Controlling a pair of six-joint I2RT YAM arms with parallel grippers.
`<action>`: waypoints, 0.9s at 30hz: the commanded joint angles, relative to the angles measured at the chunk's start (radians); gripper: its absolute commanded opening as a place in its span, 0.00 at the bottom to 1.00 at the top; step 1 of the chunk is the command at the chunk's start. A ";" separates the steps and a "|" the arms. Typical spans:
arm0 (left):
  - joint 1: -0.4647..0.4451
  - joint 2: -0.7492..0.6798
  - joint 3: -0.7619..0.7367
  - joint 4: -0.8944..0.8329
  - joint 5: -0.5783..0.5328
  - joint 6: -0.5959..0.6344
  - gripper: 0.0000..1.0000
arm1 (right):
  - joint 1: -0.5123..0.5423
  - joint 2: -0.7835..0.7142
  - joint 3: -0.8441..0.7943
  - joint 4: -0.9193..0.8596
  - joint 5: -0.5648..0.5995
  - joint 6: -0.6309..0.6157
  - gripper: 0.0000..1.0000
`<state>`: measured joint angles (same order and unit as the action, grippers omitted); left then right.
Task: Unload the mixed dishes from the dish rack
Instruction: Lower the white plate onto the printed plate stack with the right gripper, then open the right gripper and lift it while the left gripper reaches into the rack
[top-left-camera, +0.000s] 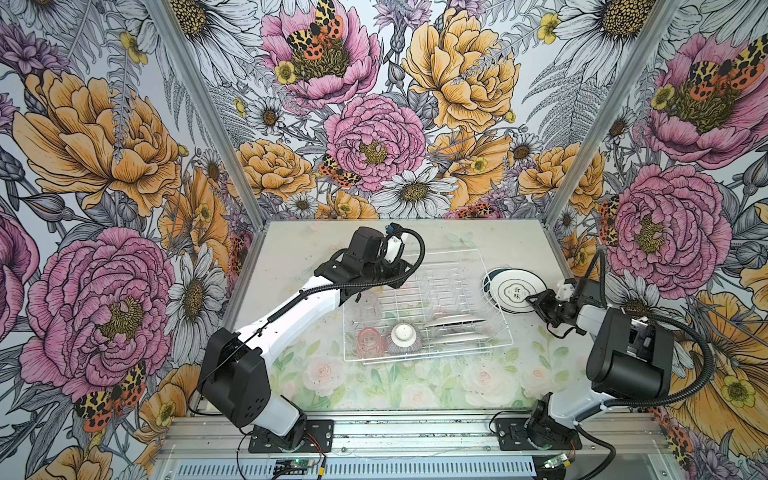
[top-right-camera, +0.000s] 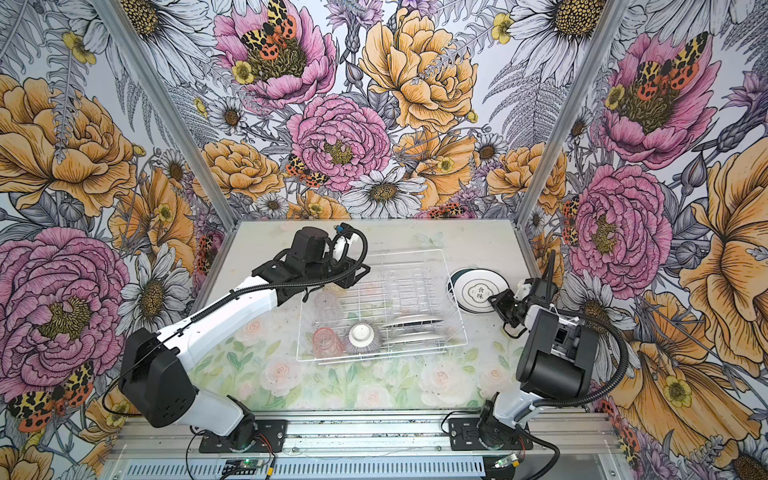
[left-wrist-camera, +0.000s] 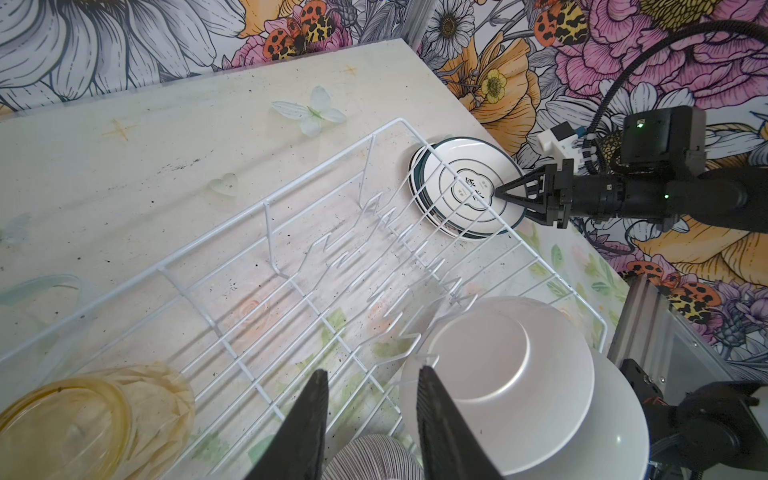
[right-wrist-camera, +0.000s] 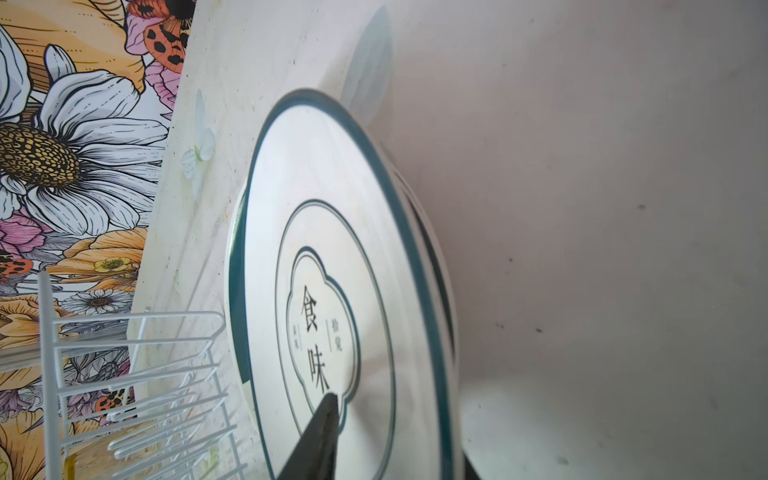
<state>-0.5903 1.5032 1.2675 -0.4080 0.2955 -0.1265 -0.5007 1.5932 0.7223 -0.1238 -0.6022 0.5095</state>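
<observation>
Right gripper: jaws parted astride the rim of the plate stack, which lies on the table just beside the dish rack; whether they press it I cannot tell. Left gripper hovers spread and empty above the rack's striped bowl and upright plates.

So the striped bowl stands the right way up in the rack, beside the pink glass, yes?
Not quite. The striped bowl is upside down, with its white foot facing up, as both top views show. The rest holds: it sits in the rack, beside the pink glass.
</observation>
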 joint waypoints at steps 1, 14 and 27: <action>0.009 -0.008 -0.013 -0.001 0.007 0.017 0.38 | 0.001 -0.009 -0.001 -0.077 0.081 -0.043 0.35; 0.018 -0.005 -0.019 0.005 0.018 0.024 0.37 | 0.020 -0.070 0.045 -0.165 0.128 -0.074 0.41; 0.036 -0.028 -0.062 0.025 0.031 0.028 0.37 | 0.061 -0.114 0.096 -0.258 0.162 -0.096 0.52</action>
<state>-0.5674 1.5032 1.2224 -0.4053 0.3031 -0.1196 -0.4500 1.5124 0.7853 -0.3534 -0.4671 0.4351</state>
